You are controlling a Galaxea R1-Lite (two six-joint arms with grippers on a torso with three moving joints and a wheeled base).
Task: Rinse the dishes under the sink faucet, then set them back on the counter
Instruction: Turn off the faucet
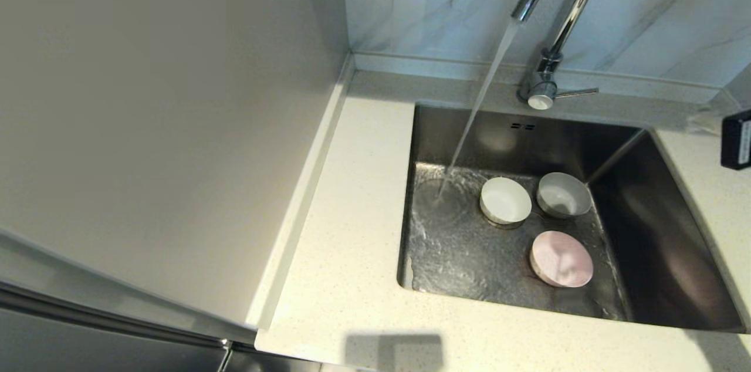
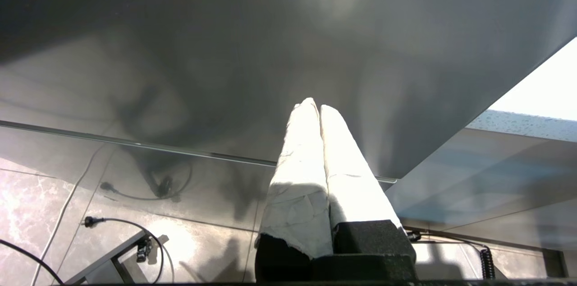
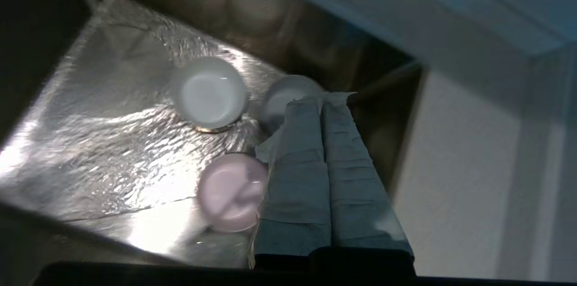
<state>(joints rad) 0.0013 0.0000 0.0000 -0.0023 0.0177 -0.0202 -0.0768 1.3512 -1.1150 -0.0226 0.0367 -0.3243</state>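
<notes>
Three bowls stand upright on the wet floor of the sink [image 1: 657, 231]: white [image 1: 504, 200], light grey [image 1: 564, 194] and pale pink [image 1: 561, 258]. The faucet [image 1: 566, 8] runs; its stream [image 1: 476, 105] hits the basin floor left of the bowls and touches none. My right gripper [image 3: 321, 97] hangs above the sink's right side, shut and empty, its wrapped fingers [image 3: 297, 173] hiding part of the grey bowl [image 3: 281, 96] beside the white bowl [image 3: 209, 92] and pink bowl [image 3: 227, 191]. My left gripper [image 2: 315, 106] is shut and empty, low beside a grey panel.
The counter [image 1: 346, 243] wraps the sink on the left, front and right. The faucet lever [image 1: 578, 92] points right. Overflow slots [image 1: 522, 126] mark the back wall. A tall pale panel [image 1: 164, 125] stands left. A black part of my right arm [image 1: 736, 138] shows at the edge.
</notes>
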